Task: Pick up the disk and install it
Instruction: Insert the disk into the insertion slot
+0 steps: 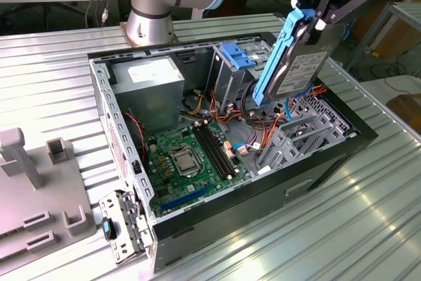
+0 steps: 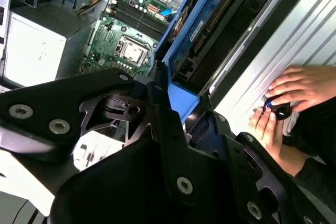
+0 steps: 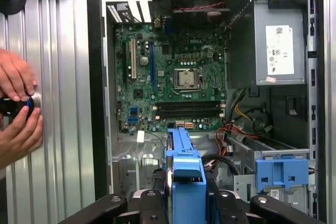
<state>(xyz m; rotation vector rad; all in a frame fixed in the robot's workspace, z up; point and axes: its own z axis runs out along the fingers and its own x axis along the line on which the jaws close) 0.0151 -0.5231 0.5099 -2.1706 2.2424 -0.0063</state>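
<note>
Now, gripper (image 1: 314, 10): clamped on the disk's upper end
Disk (image 1: 295, 64): held on end, tilted, above the open case (image 1: 316, 177); not seated
Bracket (image 1: 237, 55): blue, just beside the disk's lower end, toward the exterior view's left
Hands (image 3: 18, 109): a person's, on the table (image 3: 63, 77) outside the case, around a small black item (image 3: 11, 106)

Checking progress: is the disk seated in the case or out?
Out: the gripper holds the disk tilted above the open case.
</note>
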